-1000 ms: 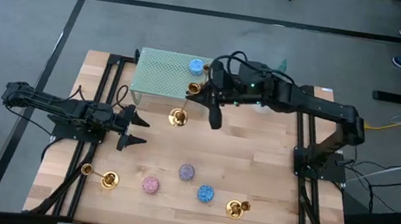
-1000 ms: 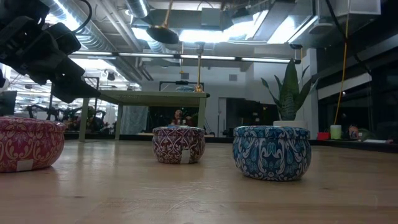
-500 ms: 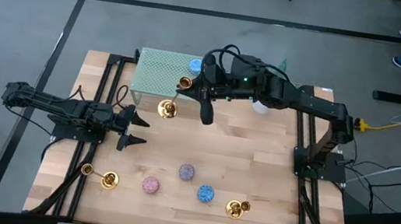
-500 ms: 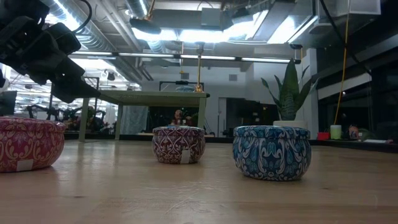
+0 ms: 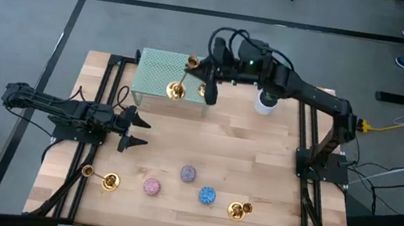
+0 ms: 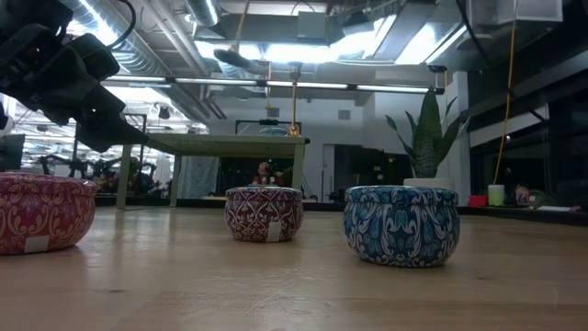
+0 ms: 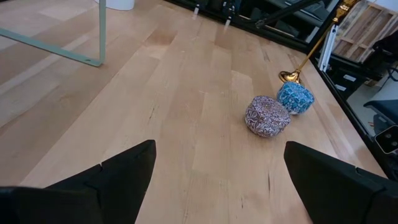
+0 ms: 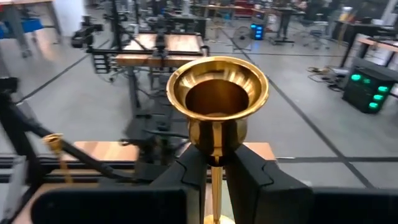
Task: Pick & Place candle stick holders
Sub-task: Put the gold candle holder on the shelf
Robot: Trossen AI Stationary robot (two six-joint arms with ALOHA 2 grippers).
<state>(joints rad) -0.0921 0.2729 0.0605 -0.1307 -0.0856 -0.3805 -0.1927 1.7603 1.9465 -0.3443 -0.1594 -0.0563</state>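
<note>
Wooden table | green mesh stand | right gripper jaws clamp candlestick | left gripper jaws wide, empty

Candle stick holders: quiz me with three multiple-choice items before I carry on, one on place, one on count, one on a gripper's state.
1. The held holder in the right gripper hangs above:
A the green platform
B the blue candle
C the bare floor

2. Holders standing on the wooden table:
A one
B two
C four

3. The left gripper is:
A shut on a candle
B shut, empty
C open, empty

Answers:
1. A, the high view shows its gold base over the platform's mesh.
2. B, a left one and a right one stand upright.
3. C, its fingers stand apart over bare wood.
</note>
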